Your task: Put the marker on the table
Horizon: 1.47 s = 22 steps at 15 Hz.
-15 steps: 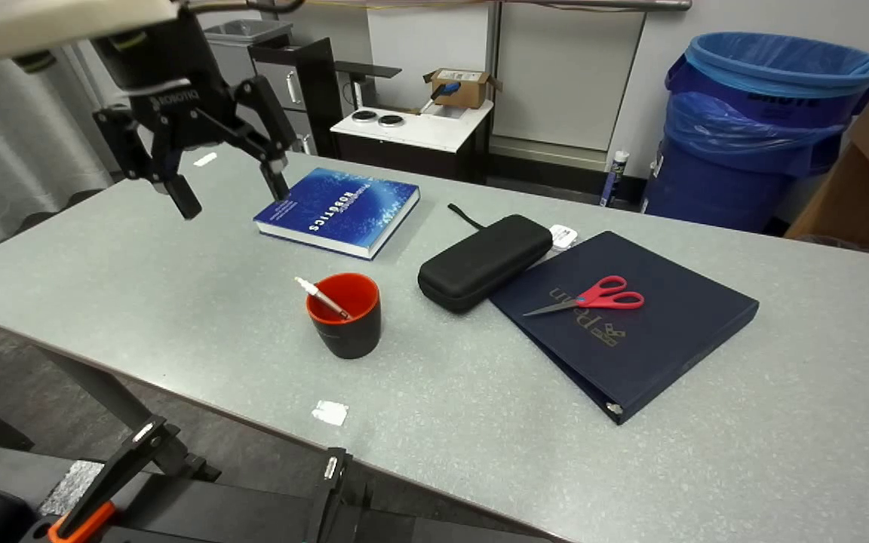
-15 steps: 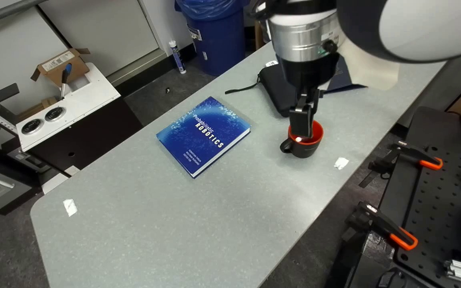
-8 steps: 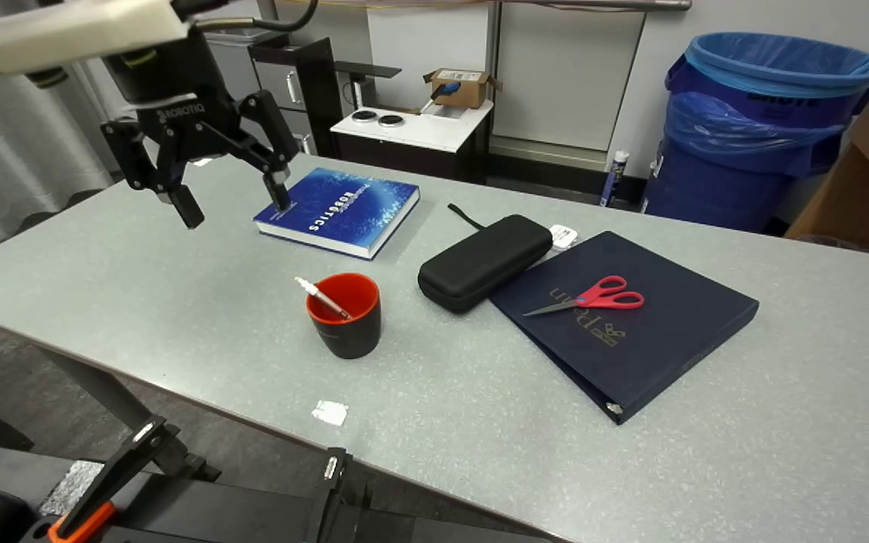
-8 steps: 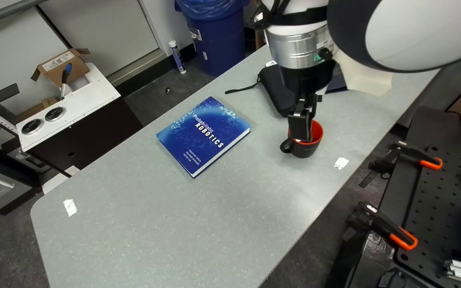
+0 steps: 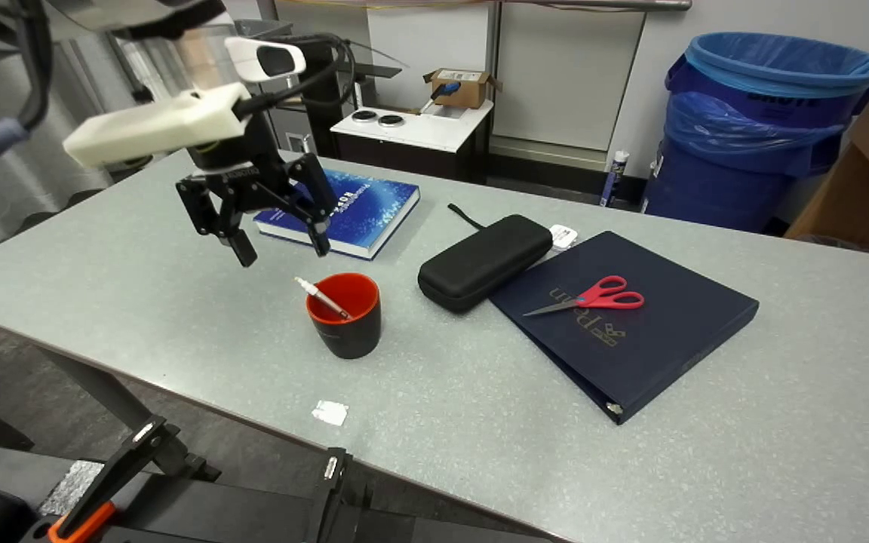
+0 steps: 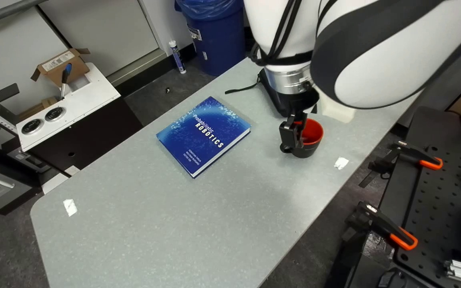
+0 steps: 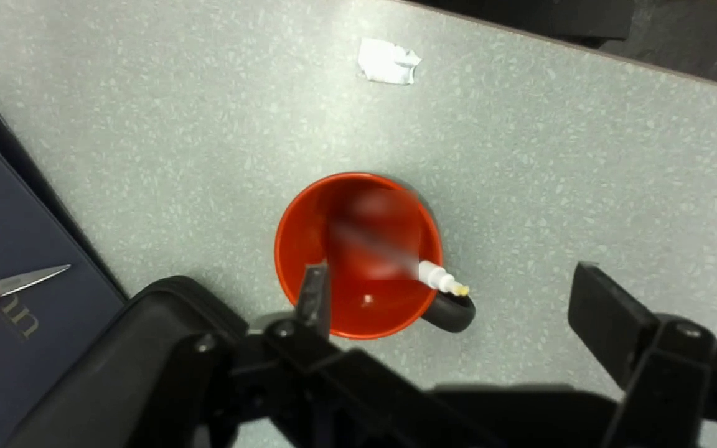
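Note:
The slim white marker (image 5: 321, 296) leans in a dark cup with a red inside (image 5: 351, 338). Its pale tip sticks out over the rim. In the wrist view the marker (image 7: 438, 276) points over the cup's handle, and its lower part is blurred. The cup stands upright on the light grey table (image 5: 178, 309). My gripper (image 5: 284, 250) is open and empty, above the table and a little apart from the cup. In the wrist view the marker's tip shows between the open fingers (image 7: 452, 274). In an exterior view the gripper (image 6: 291, 138) covers part of the cup (image 6: 313, 134) and most of the marker.
A blue book (image 5: 374, 204) lies behind the gripper. A black case (image 5: 483, 264) lies beside the cup, against a dark binder (image 5: 661, 332) with red-handled scissors (image 5: 608, 296) on it. White tape (image 5: 330, 412) marks the table near its edge.
My gripper has come down and moved toward the cup, with its fingers staying open. The marker and cup have not moved.

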Tool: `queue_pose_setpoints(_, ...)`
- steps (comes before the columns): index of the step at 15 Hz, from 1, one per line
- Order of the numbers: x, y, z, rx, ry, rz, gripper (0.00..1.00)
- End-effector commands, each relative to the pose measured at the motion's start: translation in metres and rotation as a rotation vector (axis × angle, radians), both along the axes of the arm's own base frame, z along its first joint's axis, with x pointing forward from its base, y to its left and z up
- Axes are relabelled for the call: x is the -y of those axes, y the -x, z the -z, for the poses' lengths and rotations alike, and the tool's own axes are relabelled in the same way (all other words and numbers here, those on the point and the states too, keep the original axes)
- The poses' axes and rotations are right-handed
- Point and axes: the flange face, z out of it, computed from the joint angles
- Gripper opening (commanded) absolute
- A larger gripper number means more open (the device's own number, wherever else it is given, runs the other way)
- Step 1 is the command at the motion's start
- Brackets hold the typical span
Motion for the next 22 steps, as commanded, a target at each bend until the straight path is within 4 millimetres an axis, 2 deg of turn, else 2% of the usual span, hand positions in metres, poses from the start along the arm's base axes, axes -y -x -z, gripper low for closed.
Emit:
queue_pose_setpoints(1,0.003,-0.020,0.042,0.006,0.023,0.046,1.00)
queue_pose_setpoints(4,0.003,-0.028,0.065,-0.014,0.018,0.062,1.00)
queue_pose_setpoints(7,0.002,-0.031,0.076,-0.027,0.018,0.061,1.00)
queue_pose_setpoints(8,0.001,-0.031,0.077,-0.033,0.016,0.064,0.75)
queue_pose_setpoints(10,0.001,-0.026,0.074,-0.033,0.015,0.061,0.65)
queue_pose_setpoints(17,0.006,-0.014,0.053,0.004,0.014,0.066,0.10)
queue_pose_setpoints(18,0.008,-0.013,0.050,0.013,0.013,0.073,0.03)
queue_pose_setpoints(20,0.011,-0.012,0.041,0.026,0.014,0.082,0.06)
queue_pose_setpoints(22,0.013,-0.010,0.034,0.036,0.014,0.090,0.00)
